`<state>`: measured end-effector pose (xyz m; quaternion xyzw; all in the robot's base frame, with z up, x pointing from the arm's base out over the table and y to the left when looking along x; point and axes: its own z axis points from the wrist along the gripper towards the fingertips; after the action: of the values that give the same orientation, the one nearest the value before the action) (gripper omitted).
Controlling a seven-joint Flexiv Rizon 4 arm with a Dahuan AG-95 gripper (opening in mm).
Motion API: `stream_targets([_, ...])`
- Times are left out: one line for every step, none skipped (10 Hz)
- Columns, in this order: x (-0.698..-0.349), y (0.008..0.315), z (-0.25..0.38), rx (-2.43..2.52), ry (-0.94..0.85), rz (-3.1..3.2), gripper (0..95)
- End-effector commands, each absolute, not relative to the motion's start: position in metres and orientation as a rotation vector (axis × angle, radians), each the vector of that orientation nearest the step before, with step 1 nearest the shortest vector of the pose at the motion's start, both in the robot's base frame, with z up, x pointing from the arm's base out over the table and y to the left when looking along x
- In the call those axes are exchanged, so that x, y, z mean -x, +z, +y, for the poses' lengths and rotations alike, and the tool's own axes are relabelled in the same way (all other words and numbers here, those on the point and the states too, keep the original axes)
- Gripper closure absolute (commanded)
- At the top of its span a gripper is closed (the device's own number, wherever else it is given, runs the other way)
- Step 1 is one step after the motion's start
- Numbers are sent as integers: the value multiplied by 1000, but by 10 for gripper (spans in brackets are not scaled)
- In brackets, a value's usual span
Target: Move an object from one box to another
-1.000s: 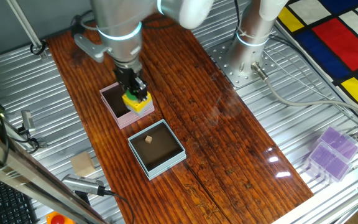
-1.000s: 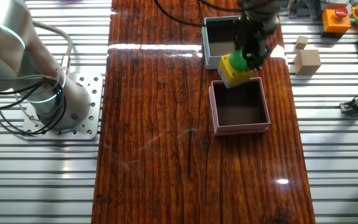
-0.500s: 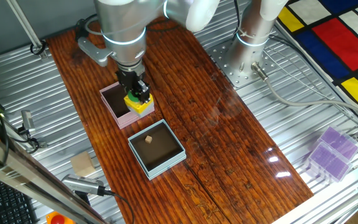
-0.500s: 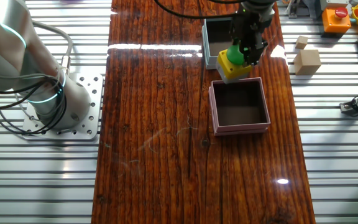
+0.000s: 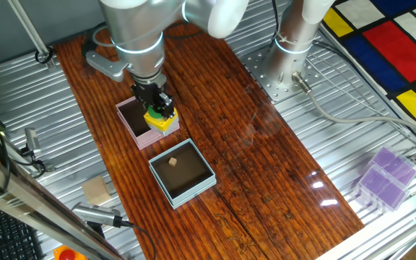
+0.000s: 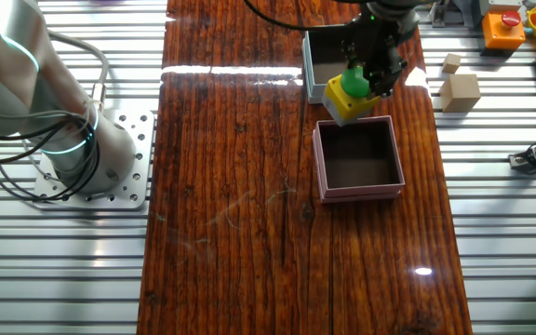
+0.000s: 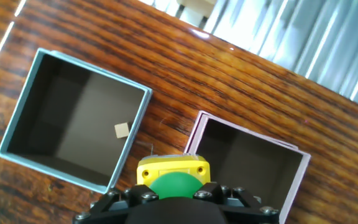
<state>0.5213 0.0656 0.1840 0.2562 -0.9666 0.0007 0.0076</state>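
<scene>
My gripper (image 5: 157, 105) is shut on a yellow block with a round green top (image 5: 162, 122), held above the wooden table. It hangs over the pink box's (image 5: 128, 124) edge on the side facing the pale blue-grey box (image 5: 195, 192). In the other fixed view the block (image 6: 349, 94) hangs between the blue-grey box (image 6: 309, 60) and the pink box (image 6: 361, 193). In the hand view the block (image 7: 172, 177) sits in the gripper (image 7: 173, 198), with the blue-grey box (image 7: 18, 99) on the left and the pink box (image 7: 253, 134) on the right. A small tan cube (image 7: 122, 129) lies in the blue-grey box.
The robot base (image 5: 289, 63) stands on the metal table beside the wooden board. Wooden blocks (image 6: 461, 91) and an orange button box (image 6: 502, 25) lie past the board's edge. A purple plastic case (image 5: 384, 177) sits at the far right.
The gripper has held the yellow-and-green block almost still over the pink box's edge. The boxes have not moved.
</scene>
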Motion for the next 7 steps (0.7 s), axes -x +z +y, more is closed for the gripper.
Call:
stream_targets([-521, 184, 66, -760, 0, -3032, 950])
stream_targets([-521, 184, 66, -746, 2, -3034, 950])
stream_targets([-521, 187, 84, -687, 3, -3049, 950])
stream_targets([-520, 189, 99, -651, 6, -3057, 950])
stream_targets([-517, 190, 125, -600, 12, -3068, 950])
stream_targets([-514, 189, 140, -581, 16, -3072, 950])
stream_targets([-512, 184, 153, -565, 17, -3077, 950])
